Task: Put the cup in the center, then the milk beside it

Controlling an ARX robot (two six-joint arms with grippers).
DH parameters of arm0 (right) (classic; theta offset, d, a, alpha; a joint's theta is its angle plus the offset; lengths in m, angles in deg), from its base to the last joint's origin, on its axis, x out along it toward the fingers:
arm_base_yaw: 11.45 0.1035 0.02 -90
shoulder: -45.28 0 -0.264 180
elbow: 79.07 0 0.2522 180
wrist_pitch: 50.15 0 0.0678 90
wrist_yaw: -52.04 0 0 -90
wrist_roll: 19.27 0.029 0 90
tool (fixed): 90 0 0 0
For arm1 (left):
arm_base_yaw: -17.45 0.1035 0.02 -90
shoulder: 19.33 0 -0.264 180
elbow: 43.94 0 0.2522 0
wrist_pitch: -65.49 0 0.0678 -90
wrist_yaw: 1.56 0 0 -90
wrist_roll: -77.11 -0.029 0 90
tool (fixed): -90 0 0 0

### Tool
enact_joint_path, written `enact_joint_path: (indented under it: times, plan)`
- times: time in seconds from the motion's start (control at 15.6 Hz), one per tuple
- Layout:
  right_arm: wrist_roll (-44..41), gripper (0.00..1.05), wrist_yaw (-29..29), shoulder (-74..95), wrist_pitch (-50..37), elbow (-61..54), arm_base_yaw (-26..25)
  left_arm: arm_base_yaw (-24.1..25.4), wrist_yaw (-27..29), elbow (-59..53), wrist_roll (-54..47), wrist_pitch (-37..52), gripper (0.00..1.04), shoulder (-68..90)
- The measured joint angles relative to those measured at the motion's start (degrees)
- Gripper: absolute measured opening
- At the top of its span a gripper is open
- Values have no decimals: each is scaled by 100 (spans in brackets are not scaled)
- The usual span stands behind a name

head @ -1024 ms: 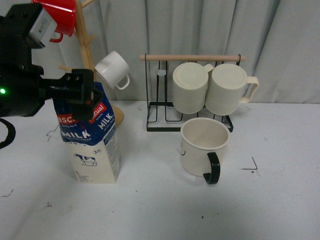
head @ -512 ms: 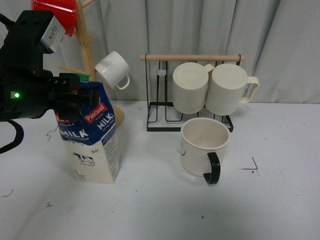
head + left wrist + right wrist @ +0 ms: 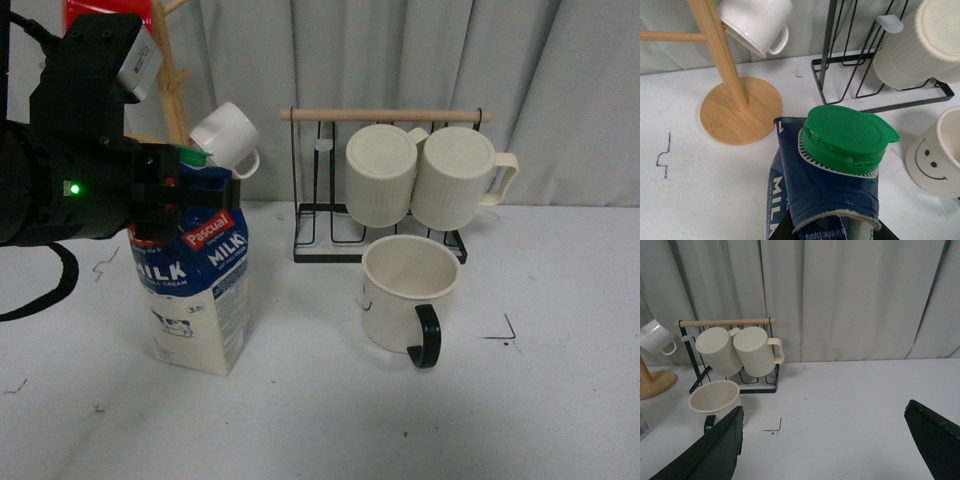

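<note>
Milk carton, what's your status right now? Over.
Left gripper clamped on milk top, carton tilted. Right gripper open, empty. Cup upright in front of rack, apart from milk; nothing between them.

The milk (image 3: 200, 290) is left of the cup (image 3: 405, 295), the rack (image 3: 330, 115) behind the cup.

A wooden mug stand (image 3: 174, 95) is set at the back left of a white table (image 3: 560, 410). A small white mug (image 3: 224, 138) is hung on one of its pegs, and a red mug (image 3: 72, 14) is partly seen near its top. To its right a black wire rack (image 3: 330, 115) is placed, on which two ribbed cream mugs (image 3: 382, 177) (image 3: 455, 178) are held side by side. A grey curtain (image 3: 400, 50) is hung behind.
</note>
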Motion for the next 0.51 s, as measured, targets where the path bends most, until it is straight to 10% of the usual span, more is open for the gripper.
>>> enact_joint_path:
  times: [0.51]
  plan:
    - [0, 98, 0, 0, 0, 0, 0, -612, 616, 616, 415, 96, 5, 267]
